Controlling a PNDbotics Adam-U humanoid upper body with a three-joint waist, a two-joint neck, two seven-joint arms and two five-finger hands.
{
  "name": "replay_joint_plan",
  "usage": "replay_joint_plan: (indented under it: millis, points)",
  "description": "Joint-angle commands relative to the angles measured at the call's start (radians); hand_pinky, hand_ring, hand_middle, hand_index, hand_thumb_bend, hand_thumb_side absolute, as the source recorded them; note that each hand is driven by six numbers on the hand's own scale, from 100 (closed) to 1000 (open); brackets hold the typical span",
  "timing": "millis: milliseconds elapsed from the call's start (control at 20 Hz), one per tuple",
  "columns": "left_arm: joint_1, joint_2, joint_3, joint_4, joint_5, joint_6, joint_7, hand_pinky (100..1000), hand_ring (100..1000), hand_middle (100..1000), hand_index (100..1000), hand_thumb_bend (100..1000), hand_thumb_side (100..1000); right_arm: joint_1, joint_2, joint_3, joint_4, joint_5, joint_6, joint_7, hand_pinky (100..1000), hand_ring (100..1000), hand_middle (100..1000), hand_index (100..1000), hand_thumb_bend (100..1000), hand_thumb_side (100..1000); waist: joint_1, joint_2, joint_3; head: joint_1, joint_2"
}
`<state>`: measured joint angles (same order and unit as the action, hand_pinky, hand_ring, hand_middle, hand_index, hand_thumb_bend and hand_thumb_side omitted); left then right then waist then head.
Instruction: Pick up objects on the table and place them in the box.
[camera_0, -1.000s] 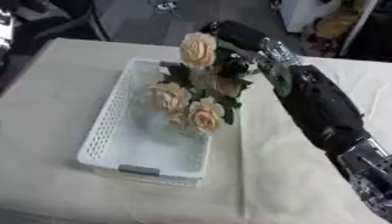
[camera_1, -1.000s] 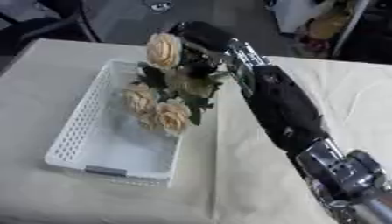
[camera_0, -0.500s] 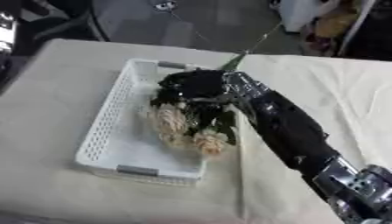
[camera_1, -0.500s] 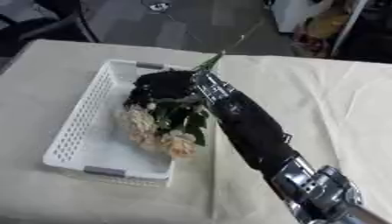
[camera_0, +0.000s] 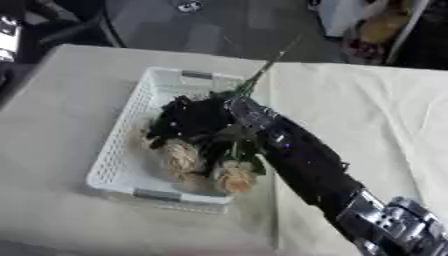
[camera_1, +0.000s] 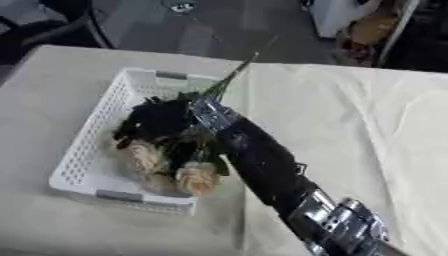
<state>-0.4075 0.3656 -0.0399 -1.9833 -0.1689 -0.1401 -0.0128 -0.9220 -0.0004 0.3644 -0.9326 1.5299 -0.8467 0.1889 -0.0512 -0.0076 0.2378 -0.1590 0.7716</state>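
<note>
A: How should the robot finish this step well?

B: The right hand is low inside the white basket, in the middle left of the frame. Its fingers look curled over the upper part of the bouquet of roses, so I judge it has hold of the bunch, though the dark fingers are hard to separate from the dark leaves. I think it should lower the flowers until they lie on the basket floor, then open the fingers slowly and lift straight up, so no leaf is caught.

A: Is something a risk?

B: The long green stem sticks out over the far rim toward the upper middle of the frame. If the hand drags sideways, the bunch may tip out.

A: How do the flowers look?

B: Cream or pale peach heads, lying toward the near end of the basket, with dark green leaves between them. The basket stands on a table with a beige cloth.

A: And the left hand?

B: It shows only in the left eye view, partly cut off at the top-left edge.
</note>
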Motion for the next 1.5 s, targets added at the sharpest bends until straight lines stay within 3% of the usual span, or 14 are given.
replay_joint_plan:
  millis: [50, 150, 300, 450, 650, 900, 1150, 1200, 1250, 1300, 1350, 1400, 1450, 1500]
  points:
    - [-0.023, 0.003, -0.003, -0.017, 0.007, -0.001, -0.008, 574, 712, 712, 791, 100, 768, -0.014, 0.005, 0.021, -0.052, 0.02, -0.006, 0.03, 1000, 1000, 1000, 992, 185, 707, 0.006, -0.014, 0.003, -0.007, -0.002]
    - [-0.024, 0.002, -0.004, -0.017, 0.007, -0.001, -0.012, 574, 712, 711, 791, 100, 768, -0.016, 0.004, 0.033, -0.073, 0.02, -0.021, 0.037, 1000, 1000, 1000, 1000, 181, 699, 0.006, -0.015, 0.003, -0.007, -0.002]
    - [-0.024, 0.001, -0.004, -0.017, 0.008, -0.001, -0.013, 574, 712, 711, 791, 100, 768, -0.025, -0.002, 0.041, -0.101, -0.042, -0.055, -0.001, 1000, 1000, 1000, 1000, 197, 543, 0.005, -0.016, 0.004, -0.006, -0.002]
    - [-0.025, 0.0, -0.006, -0.017, 0.008, -0.002, -0.015, 574, 711, 710, 791, 100, 767, -0.044, -0.01, 0.045, -0.135, -0.122, -0.06, -0.047, 1000, 1000, 1000, 1000, 198, 455, 0.005, -0.016, 0.006, -0.008, -0.002]
    - [-0.029, -0.005, -0.007, -0.017, 0.011, -0.007, -0.018, 575, 709, 704, 791, 100, 766, -0.069, -0.016, 0.013, -0.171, -0.21, -0.059, -0.094, 1000, 1000, 1000, 1000, 114, 402, 0.005, -0.016, 0.009, -0.012, -0.002]
    - [-0.036, -0.008, -0.014, -0.017, 0.019, -0.028, -0.029, 576, 697, 675, 787, 100, 759, -0.116, -0.037, -0.038, -0.232, -0.334, 0.05, -0.173, 1000, 1000, 1000, 1000, 100, 189, 0.003, -0.019, 0.012, -0.01, -0.002]
    - [-0.041, -0.009, -0.026, -0.017, 0.035, -0.05, -0.057, 574, 689, 655, 783, 100, 755, -0.156, -0.066, -0.061, -0.306, -0.463, 0.212, -0.296, 1000, 945, 952, 968, 100, 133, 0.0, -0.025, 0.015, -0.01, -0.002]
    - [-0.042, -0.01, -0.028, -0.017, 0.038, -0.053, -0.064, 574, 686, 646, 781, 100, 755, -0.161, -0.071, -0.063, -0.32, -0.478, 0.233, -0.321, 885, 855, 860, 867, 100, 100, 0.0, -0.026, 0.015, -0.01, -0.002]
    - [-0.042, -0.01, -0.029, -0.017, 0.04, -0.055, -0.071, 574, 686, 646, 781, 100, 755, -0.163, -0.074, -0.063, -0.33, -0.497, 0.25, -0.347, 869, 843, 847, 858, 100, 100, -0.001, -0.027, 0.015, -0.01, -0.002]
    - [-0.043, -0.01, -0.029, -0.017, 0.041, -0.056, -0.077, 574, 686, 645, 780, 100, 755, -0.163, -0.076, -0.061, -0.337, -0.513, 0.26, -0.369, 735, 769, 775, 801, 100, 100, -0.001, -0.028, 0.015, -0.009, -0.002]
    - [-0.043, -0.01, -0.029, -0.017, 0.042, -0.056, -0.081, 574, 686, 645, 780, 100, 755, -0.162, -0.078, -0.057, -0.34, -0.526, 0.264, -0.388, 751, 781, 786, 810, 100, 100, -0.001, -0.028, 0.015, -0.009, -0.002]
    - [-0.044, -0.01, -0.029, -0.017, 0.043, -0.056, -0.084, 574, 685, 643, 780, 100, 755, -0.159, -0.079, -0.05, -0.338, -0.532, 0.261, -0.395, 635, 710, 714, 753, 100, 100, -0.002, -0.028, 0.015, -0.009, -0.002]
    - [-0.045, -0.01, -0.03, -0.017, 0.044, -0.057, -0.088, 574, 686, 644, 780, 100, 755, -0.156, -0.078, -0.035, -0.328, -0.532, 0.236, -0.377, 638, 705, 710, 746, 100, 100, -0.002, -0.028, 0.016, -0.008, -0.002]
    - [-0.045, -0.01, -0.03, -0.017, 0.044, -0.057, -0.09, 574, 685, 642, 780, 100, 755, -0.154, -0.078, -0.015, -0.31, -0.527, 0.191, -0.334, 770, 812, 799, 910, 100, 100, -0.003, -0.028, 0.017, -0.008, -0.002]
